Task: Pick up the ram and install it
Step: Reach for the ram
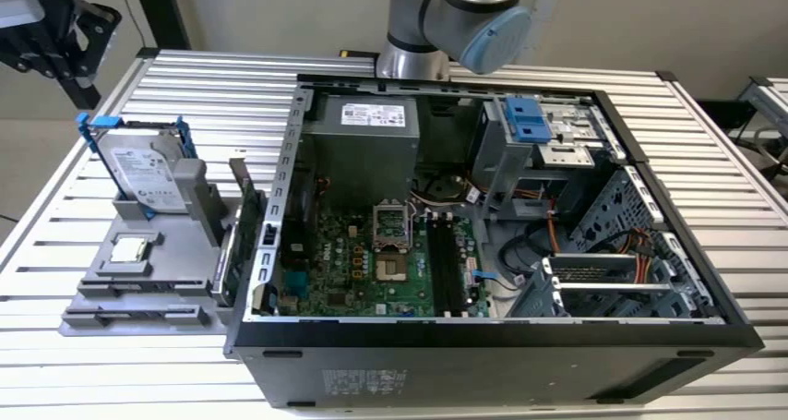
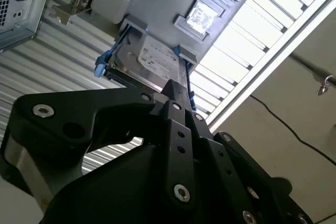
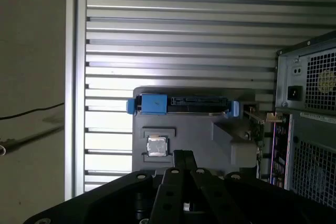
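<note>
Beside the computer case (image 1: pixel 493 346), on the side toward the exterior view's left, you have a gray holder (image 1: pixel 136 295) sitting on the slatted counter (image 1: pixel 74 365). The ram (image 1: pixel 224 265) sits in the slots at the holder's front end, past the processor chip, with no fingers touching it. A green expansion card (image 1: pixel 246 203) stands upright on the holder, close to the case wall. Farther from the case on the same holder, you can see the hard drive (image 1: pixel 138 175) upright in its blue frame and a square processor chip (image 1: pixel 127 251) lying flat.

Your end effector (image 3: pixel 182 155) hangs above the counter, well apart from the case and beyond the holder's far side. In both wrist views its fingers (image 2: pixel 177 114) are drawn together with nothing held between them.

Inside the case, the motherboard (image 1: pixel 357 263) lies uncovered, and its long black memory slots (image 1: pixel 449 268) run side by side across it.
</note>
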Robot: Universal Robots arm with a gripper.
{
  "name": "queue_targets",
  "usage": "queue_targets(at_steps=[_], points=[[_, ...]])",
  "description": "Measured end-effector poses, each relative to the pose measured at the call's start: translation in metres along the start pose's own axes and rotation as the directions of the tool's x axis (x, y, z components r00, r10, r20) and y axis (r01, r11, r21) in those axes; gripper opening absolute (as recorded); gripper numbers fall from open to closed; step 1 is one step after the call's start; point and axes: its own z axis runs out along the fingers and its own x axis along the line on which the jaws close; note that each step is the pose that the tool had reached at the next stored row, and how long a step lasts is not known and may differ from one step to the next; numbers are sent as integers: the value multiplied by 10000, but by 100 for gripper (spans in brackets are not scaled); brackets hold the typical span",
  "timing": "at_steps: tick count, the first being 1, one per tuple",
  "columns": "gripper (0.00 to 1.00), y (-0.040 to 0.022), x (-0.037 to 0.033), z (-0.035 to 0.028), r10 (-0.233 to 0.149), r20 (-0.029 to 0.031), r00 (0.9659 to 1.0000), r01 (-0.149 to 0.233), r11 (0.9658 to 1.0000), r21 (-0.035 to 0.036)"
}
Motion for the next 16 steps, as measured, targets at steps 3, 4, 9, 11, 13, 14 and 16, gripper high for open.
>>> queue_targets(at_steps=[3,4,9,11,13,14,16], points=[[0,-22,1,2,0,0,10000,0,10000,0],[0,-27,0,2,0,-1,10000,0,10000,0],[0,-72,1,4,0,-6,10000,0,10000,0],[0,-88,1,5,1,-10,10000,-1,10000,0],[0,-105,2,6,1,-14,10000,-1,10000,0],[0,-115,2,6,1,-16,10000,-1,10000,0],[0,-130,2,6,1,-20,10000,-1,10000,0]])
